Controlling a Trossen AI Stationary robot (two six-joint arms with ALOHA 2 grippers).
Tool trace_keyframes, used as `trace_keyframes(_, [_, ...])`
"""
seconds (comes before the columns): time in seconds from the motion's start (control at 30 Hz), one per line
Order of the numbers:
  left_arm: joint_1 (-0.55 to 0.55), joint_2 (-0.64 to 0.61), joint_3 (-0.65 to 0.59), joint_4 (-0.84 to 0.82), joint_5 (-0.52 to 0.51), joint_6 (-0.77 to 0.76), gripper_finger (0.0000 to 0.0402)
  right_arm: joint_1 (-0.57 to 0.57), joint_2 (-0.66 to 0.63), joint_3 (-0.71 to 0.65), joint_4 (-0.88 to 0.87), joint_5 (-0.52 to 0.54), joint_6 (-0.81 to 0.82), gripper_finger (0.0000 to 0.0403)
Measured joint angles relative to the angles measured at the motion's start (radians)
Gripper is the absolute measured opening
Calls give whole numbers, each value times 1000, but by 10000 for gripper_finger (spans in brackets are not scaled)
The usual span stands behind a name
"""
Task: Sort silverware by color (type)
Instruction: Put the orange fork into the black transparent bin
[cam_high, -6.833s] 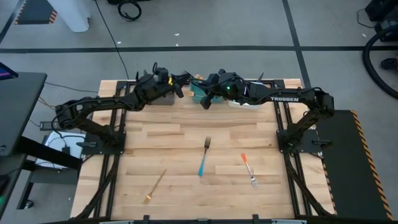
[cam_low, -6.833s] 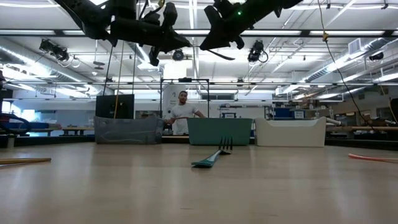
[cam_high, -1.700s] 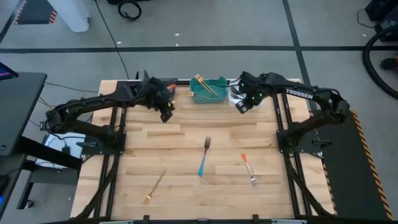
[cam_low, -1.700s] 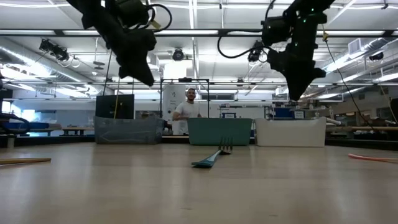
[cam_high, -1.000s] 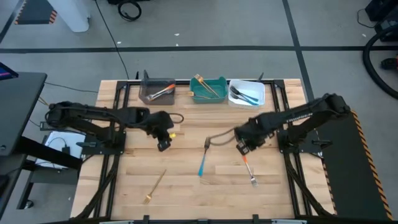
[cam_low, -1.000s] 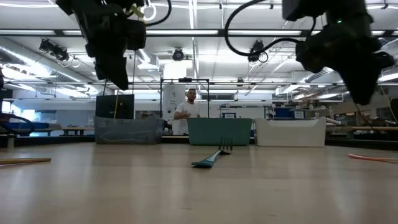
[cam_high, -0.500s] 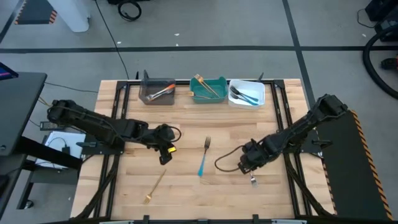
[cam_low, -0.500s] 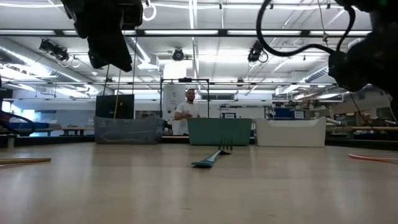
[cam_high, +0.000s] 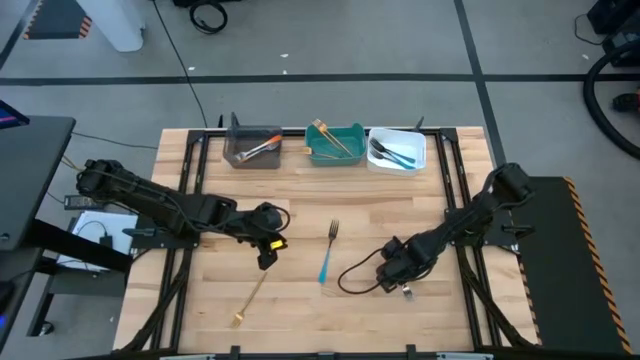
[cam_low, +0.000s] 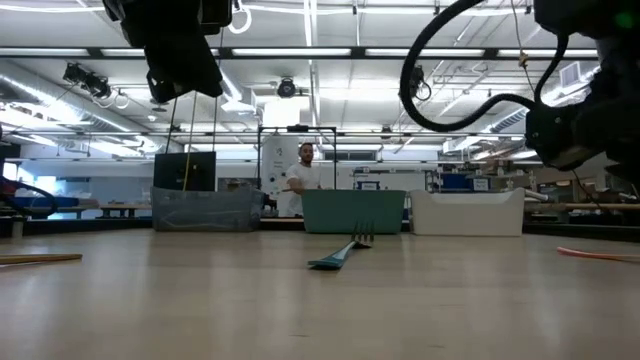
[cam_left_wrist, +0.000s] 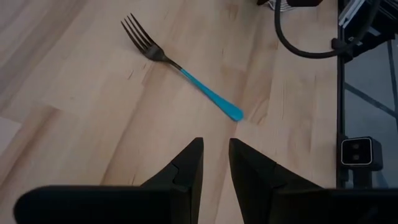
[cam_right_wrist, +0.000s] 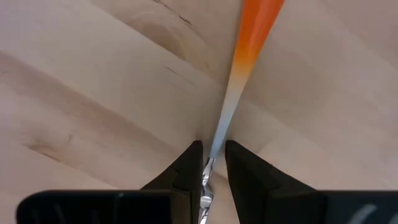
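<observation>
The right gripper (cam_right_wrist: 211, 163) has dropped low onto the orange-handled fork (cam_right_wrist: 239, 74) near the counter's (cam_high: 300, 200) front right, its narrowly parted fingers straddling the fork's neck. The left gripper (cam_left_wrist: 215, 158), nearly closed and empty, hovers above the gold fork (cam_high: 250, 297). The blue-handled fork (cam_high: 327, 254) lies centrally, with open room around it.

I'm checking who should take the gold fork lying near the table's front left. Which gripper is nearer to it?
The left. The left gripper hovers just beyond the gold fork's upper end, while the right gripper is across the table, down over the orange-handled fork.
</observation>
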Motion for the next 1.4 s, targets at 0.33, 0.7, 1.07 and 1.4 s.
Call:
trace_keyframes(0.33, [6,0,0,-7,-1,7,84,0,-28,-7,-3,42,-31,11])
trace_keyframes(0.7, [152,0,0,107,-53,82,84,-62,-235,54,20,324,-100,7])
trace_keyframes(1.07, [388,0,0,514,1,82,84,-347,-286,230,329,649,-805,5])
trace_keyframes(1.4, [502,7,0,645,92,46,84,-578,-264,259,582,562,-1042,5])
